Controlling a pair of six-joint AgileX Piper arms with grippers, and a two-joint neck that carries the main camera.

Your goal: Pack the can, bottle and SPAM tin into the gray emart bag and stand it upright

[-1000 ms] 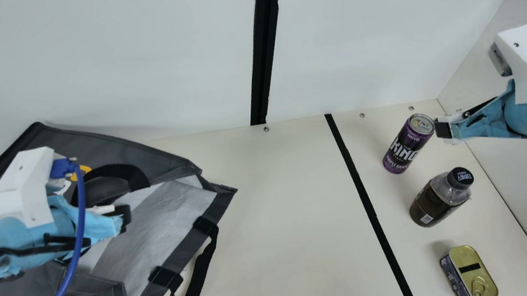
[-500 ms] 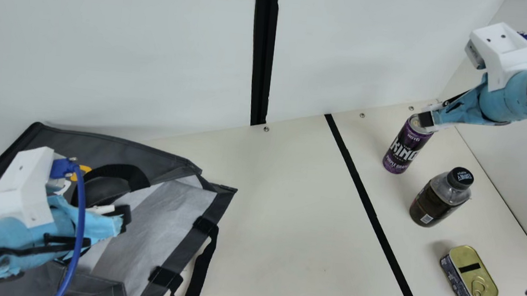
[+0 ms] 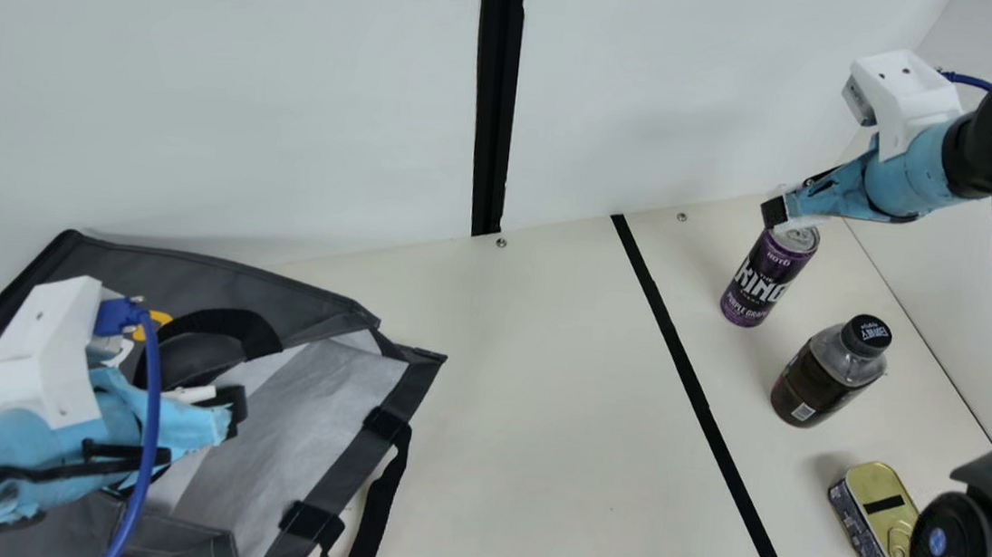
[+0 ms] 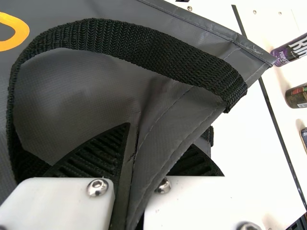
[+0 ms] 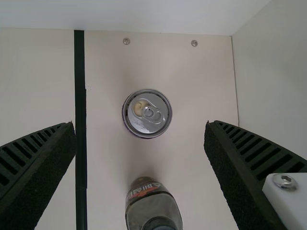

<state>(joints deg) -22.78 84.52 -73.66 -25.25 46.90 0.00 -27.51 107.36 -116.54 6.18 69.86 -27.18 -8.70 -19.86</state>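
In the main view my right gripper is over the top of the upright purple can. The right wrist view shows that gripper wide open, the can's lid between and beyond its fingers. The dark bottle stands nearer, then the SPAM tin, partly behind the right arm. At left, the gray bag lies with its mouth toward the table's middle. My left gripper is at its edge; in the left wrist view the gripper is shut on the bag's edge beside the handle.
A black tape line runs along the table between the bag and the items. White walls rise behind and at the right. A black strap hangs off the bag's mouth onto the table.
My right arm has moved left in the main view, from beside the can to over its top, and its forearm has come into view. The left arm, bag and items have kept still.
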